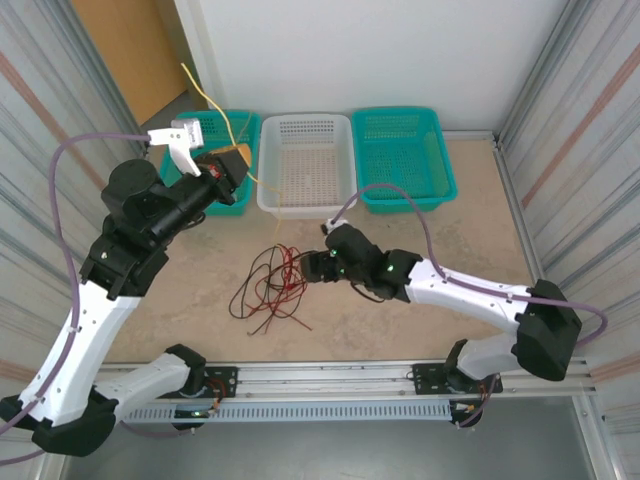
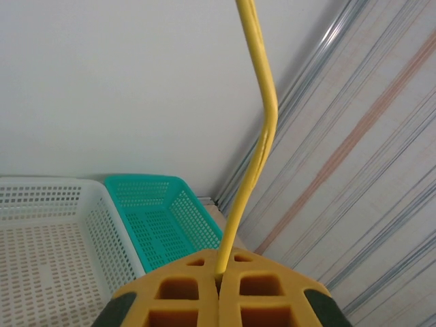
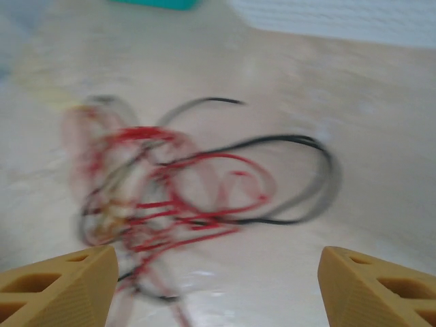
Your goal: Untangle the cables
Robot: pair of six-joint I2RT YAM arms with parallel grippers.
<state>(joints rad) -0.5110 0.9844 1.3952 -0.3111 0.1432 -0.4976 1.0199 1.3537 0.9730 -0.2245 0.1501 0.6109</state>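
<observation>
The cables lie partly in a loose tangle of red and black wires (image 1: pixel 270 285) on the table's middle, blurred in the right wrist view (image 3: pixel 177 197). A yellow cable (image 1: pixel 205 95) rises from my left gripper (image 1: pixel 236 155), which is held high over the left teal basket. In the left wrist view this gripper (image 2: pixel 221 276) is shut on the yellow cable (image 2: pixel 255 157), which runs up out of the frame. My right gripper (image 1: pixel 305 268) hovers just right of the tangle. Its fingers (image 3: pixel 61 286) stand wide apart, the gripper (image 3: pixel 218 272) open with nothing between them.
Three baskets stand in a row at the back: a teal one (image 1: pixel 215 130) under the left arm, a white one (image 1: pixel 305 160) in the middle, a teal one (image 1: pixel 403 155) at the right. Corrugated walls close both sides.
</observation>
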